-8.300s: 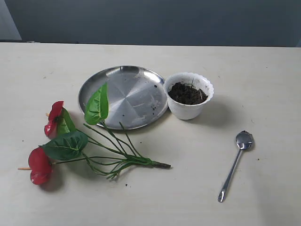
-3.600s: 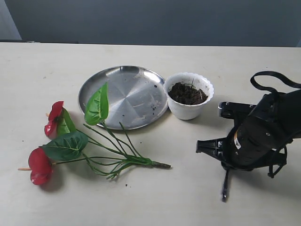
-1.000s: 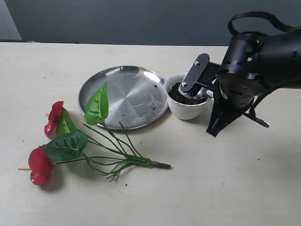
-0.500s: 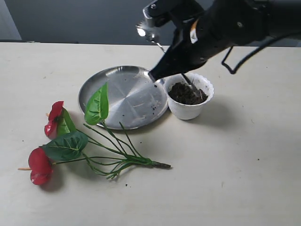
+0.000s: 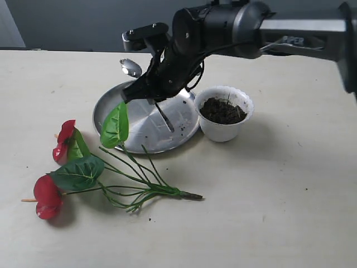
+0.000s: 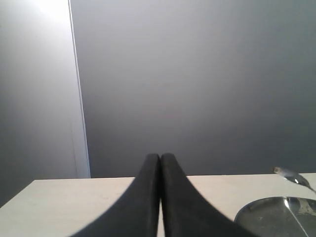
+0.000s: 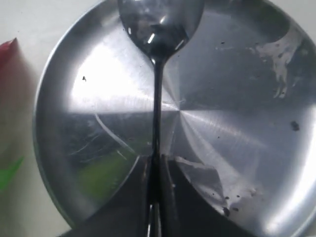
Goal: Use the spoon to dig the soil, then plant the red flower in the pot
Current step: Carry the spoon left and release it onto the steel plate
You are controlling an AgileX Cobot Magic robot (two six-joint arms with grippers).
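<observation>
My right gripper [image 5: 143,84] reaches across and hovers over the steel plate, shut on the handle of the silver spoon [image 5: 130,67]. From the wrist, the gripper [image 7: 155,160] pinches the thin handle and the spoon bowl [image 7: 160,22] sticks out ahead, shiny, with no heap of soil showing. The white scalloped pot [image 5: 224,127] stands right of the plate with dark soil [image 5: 222,110] inside. The red flower [image 5: 47,195] lies flat at the front left, its stems bundled toward the middle. My left gripper [image 6: 160,157] is shut on nothing, out of the exterior view.
The round steel plate [image 5: 139,120] lies left of the pot with dark soil specks [image 7: 295,126] and whitish smears on it. A green leaf [image 5: 115,125] overlaps the plate's front rim. The spoon [image 6: 289,174] and plate rim [image 6: 256,210] also show from the left wrist.
My right gripper has carried the spoon leftward and down, from above the pot to over the plate's middle. The flower, pot and plate have not moved.
</observation>
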